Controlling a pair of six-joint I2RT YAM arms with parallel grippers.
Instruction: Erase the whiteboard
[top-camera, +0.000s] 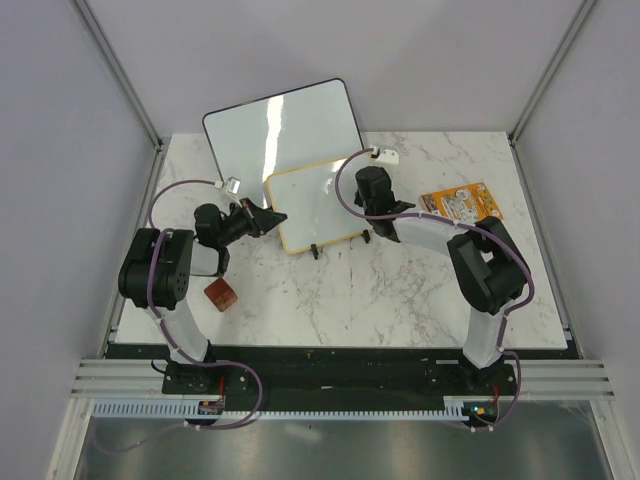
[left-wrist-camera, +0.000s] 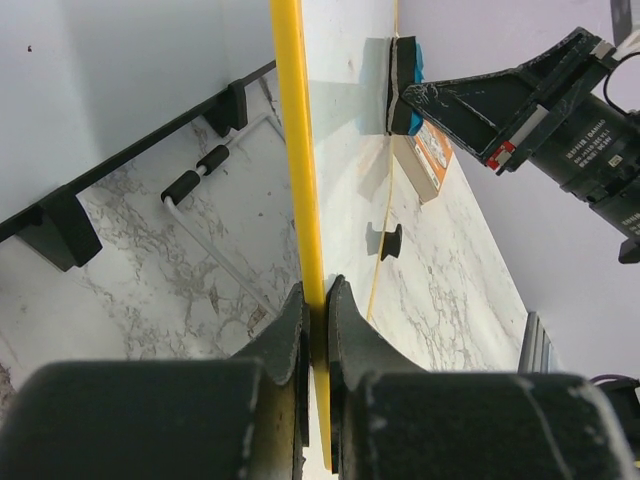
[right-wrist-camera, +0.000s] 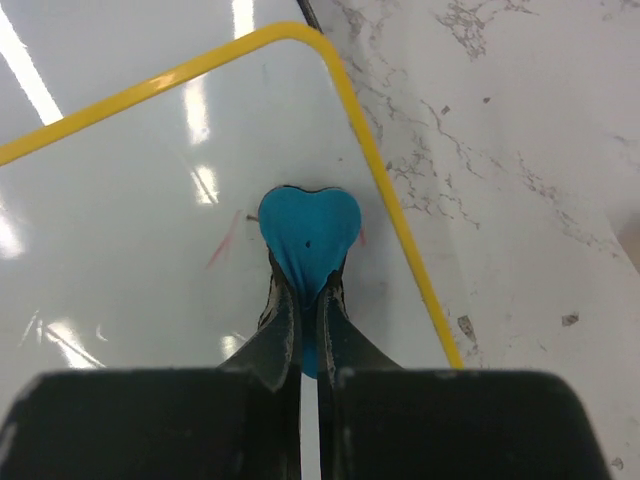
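- Two boards show in the top view. The whiteboard (top-camera: 318, 205) stands propped on its black feet in the middle of the worktop (top-camera: 400, 290). It is just in front of a larger black-framed board (top-camera: 285, 122).
- Your left fingers (top-camera: 265, 218) meet the whiteboard's left edge, and your right arm (top-camera: 375, 190) hangs over its right side.
- A brown block (top-camera: 221, 294) lies near the left arm. An orange packet (top-camera: 460, 204) lies well off to the right.
- From the left wrist, your left fingers are pinched narrow on the yellow frame (left-wrist-camera: 295, 150), holding the whiteboard by its edge.
- Across the white face, your right fingers (left-wrist-camera: 460, 95) press a blue-backed eraser (left-wrist-camera: 405, 80) against the board. One black foot (left-wrist-camera: 388, 240) shows lower down that face.
- From the right wrist, your right fingers are almost closed and grip the eraser between them. The eraser touches the board's face close to the right frame rail.
- Faint red strokes (right-wrist-camera: 225, 240) show on either side of the eraser. The marble worktop lies beyond the rail.
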